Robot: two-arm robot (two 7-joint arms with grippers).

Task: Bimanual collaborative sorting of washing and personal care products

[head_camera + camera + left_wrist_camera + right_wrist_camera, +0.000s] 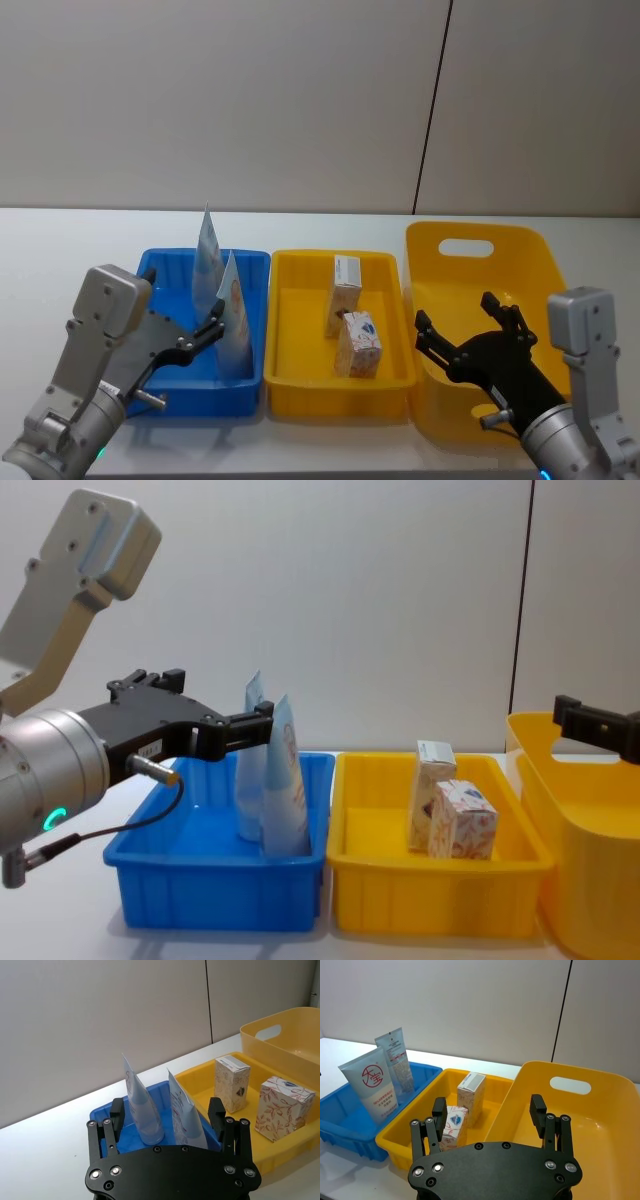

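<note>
Two tubes (238, 310) are standing loosely in the blue tray (165, 262); the open left tool (166, 1109) is likely risking toppling them, the open right tool (488, 1105) hovering apart.

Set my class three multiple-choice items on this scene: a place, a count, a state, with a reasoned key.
1. Where do the light blue tube and the pale tube stand? A. blue tray B. shallow yellow tray C. yellow basket
2. How many cartons are in the shallow yellow tray? A. one B. two C. four
3. How is the left gripper? A. shut on a tube B. open C. shut on a carton
Key: 1 A, both stand upright in the blue tray. 2 B, the beige carton and the patterned carton. 3 B, its fingers stand apart; the right gripper, above the yellow basket, is open too.
</note>
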